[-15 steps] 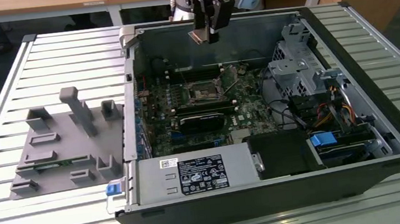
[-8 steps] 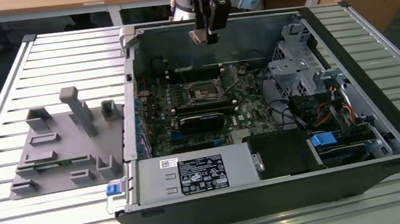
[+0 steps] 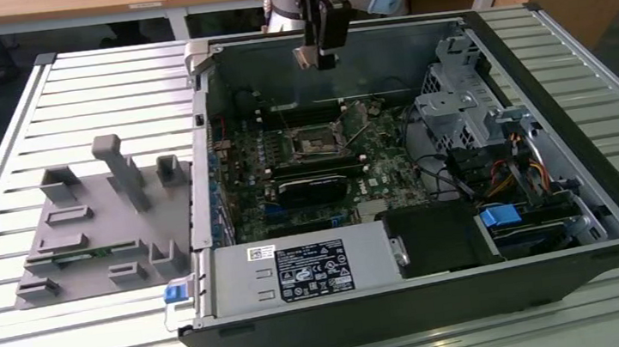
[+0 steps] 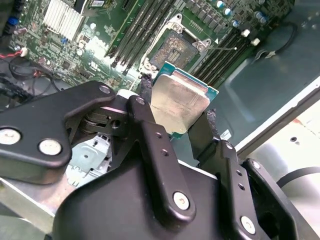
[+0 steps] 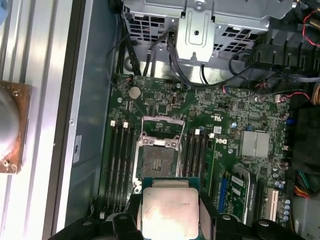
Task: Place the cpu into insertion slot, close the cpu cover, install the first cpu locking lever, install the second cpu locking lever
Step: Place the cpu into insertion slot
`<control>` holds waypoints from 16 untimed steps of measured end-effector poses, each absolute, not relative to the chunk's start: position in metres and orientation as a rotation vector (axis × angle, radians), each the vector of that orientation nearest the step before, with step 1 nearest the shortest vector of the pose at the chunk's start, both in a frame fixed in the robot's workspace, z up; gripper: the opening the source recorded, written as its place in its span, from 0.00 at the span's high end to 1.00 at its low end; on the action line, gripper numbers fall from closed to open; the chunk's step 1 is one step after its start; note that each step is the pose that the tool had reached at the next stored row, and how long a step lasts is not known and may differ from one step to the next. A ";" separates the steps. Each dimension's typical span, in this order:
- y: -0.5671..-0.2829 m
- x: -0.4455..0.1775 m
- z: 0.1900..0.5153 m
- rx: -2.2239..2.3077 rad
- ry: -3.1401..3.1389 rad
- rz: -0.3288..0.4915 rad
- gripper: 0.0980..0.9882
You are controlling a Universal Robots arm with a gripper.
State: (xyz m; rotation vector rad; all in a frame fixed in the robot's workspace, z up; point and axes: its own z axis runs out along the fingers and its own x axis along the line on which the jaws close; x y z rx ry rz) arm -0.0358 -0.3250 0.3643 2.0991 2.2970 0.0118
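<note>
My gripper (image 3: 320, 50) hangs above the back of the open computer case (image 3: 557, 113), shut on the cpu (image 3: 306, 56). In both wrist views the cpu (image 4: 180, 102) (image 5: 169, 210) shows its dull silver top, held by two edges between the black fingers (image 4: 145, 92). It floats well above the motherboard, apart from it. The insertion slot (image 5: 157, 161) (image 4: 175, 50) (image 3: 312, 143) lies bare and dark below and just ahead of the chip. The cpu cover (image 5: 162, 120) stands flipped open at the slot's far side.
Memory slots (image 5: 120, 165) flank the socket on both sides. A metal drive cage (image 3: 465, 114) with cables and a power supply (image 3: 297, 274) fill the case's other parts. A grey parts fixture (image 3: 96, 222) sits on the slatted table at the exterior view's left.
</note>
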 end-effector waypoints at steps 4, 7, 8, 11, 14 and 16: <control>-0.325 -0.036 0.361 2.104 2.284 0.015 0.50; -0.325 -0.036 0.360 2.100 2.277 0.011 0.50; -0.325 -0.036 0.359 2.098 2.275 0.010 0.50; -0.325 -0.036 0.354 2.097 2.274 0.010 0.50; -0.325 -0.036 0.349 2.097 2.274 0.010 0.50; -0.325 -0.036 0.345 2.097 2.274 0.010 0.50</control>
